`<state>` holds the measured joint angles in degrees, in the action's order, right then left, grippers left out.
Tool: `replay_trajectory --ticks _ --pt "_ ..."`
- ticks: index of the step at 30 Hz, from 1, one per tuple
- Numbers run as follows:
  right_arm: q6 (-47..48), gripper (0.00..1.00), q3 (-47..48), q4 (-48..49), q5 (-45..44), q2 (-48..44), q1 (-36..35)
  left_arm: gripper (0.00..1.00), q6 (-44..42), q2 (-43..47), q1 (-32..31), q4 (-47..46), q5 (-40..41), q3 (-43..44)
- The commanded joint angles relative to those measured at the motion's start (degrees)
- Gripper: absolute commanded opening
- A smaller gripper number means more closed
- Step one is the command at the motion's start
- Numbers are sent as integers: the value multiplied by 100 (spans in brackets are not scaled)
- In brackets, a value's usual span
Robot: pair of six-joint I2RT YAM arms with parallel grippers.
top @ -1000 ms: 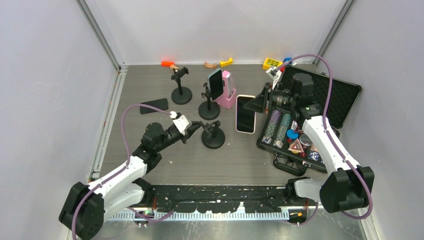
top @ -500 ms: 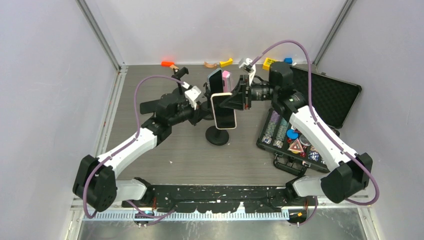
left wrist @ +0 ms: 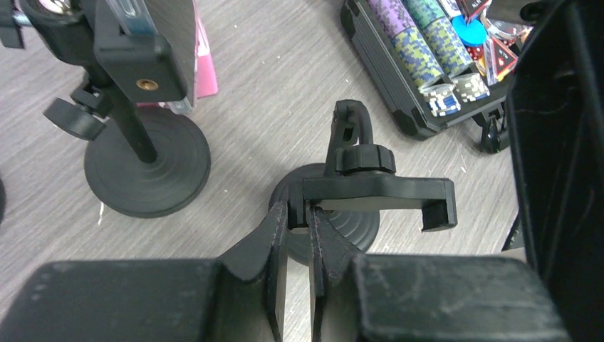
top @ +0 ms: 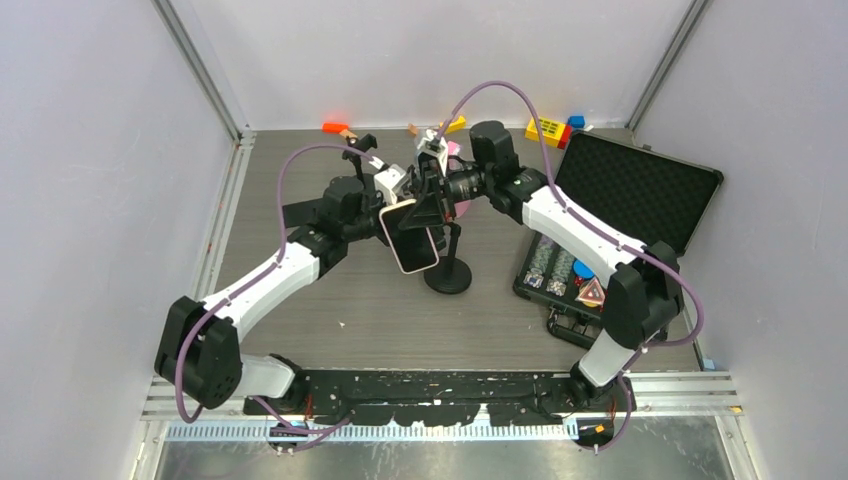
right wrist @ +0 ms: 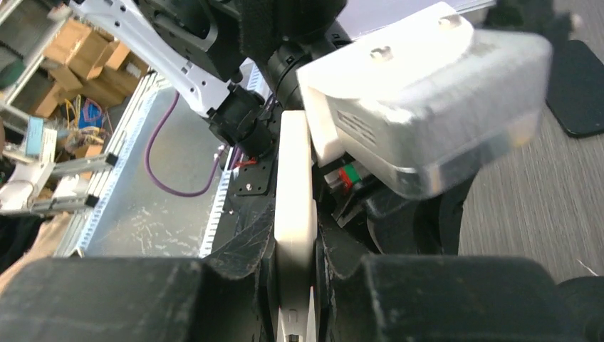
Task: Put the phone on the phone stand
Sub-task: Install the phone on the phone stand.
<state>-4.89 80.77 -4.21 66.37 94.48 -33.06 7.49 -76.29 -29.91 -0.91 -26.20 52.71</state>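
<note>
My right gripper (top: 424,203) is shut on a phone (top: 410,236) with a pale case and dark screen, holding it tilted in the air at the table's middle. In the right wrist view the phone (right wrist: 295,192) shows edge-on between the fingers. My left gripper (left wrist: 298,217) is shut on the left arm of the black phone stand's clamp (left wrist: 377,194). The stand's round base (top: 449,276) sits on the table just right of the phone. The clamp is open and holds nothing.
A second stand (top: 361,187) stands at the back left. Another stand (left wrist: 135,121) holds a phone beside a pink holder (left wrist: 204,68). A dark phone (top: 300,212) lies flat at left. An open black case (top: 640,190) with poker chips (left wrist: 434,57) is at right. Small toys line the back wall.
The right arm carried the phone leftward, to the left of the stand. The left gripper kept its grip on the stand's clamp; the stand shifted slightly right.
</note>
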Motion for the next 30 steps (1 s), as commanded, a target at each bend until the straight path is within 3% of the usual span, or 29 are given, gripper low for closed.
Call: replay_trajectory --ticks 1,2,3,4,9,19,30 --pt "1593 0 998 -1629 147 135 -129 0 199 -38 -41 224 -718 370" --pt "2727 0 1215 -2248 104 200 -216 0 188 -71 -41 264 -792 397" --pt "3181 0 1536 -3232 32 325 -261 0 165 -95 -41 287 -856 421" --pt "3607 0 1625 -3445 59 369 -306 0 139 -118 -41 336 -894 439" --pt "4354 0 1941 -4220 265 635 -357 0 76 -156 -32 351 -969 456" --pt "4675 0 1719 -4241 61 890 -570 0 -45 -259 73 396 -1293 470" --pt "5128 0 2199 -4557 -283 1375 -779 0 -9 -397 73 420 -1564 519"
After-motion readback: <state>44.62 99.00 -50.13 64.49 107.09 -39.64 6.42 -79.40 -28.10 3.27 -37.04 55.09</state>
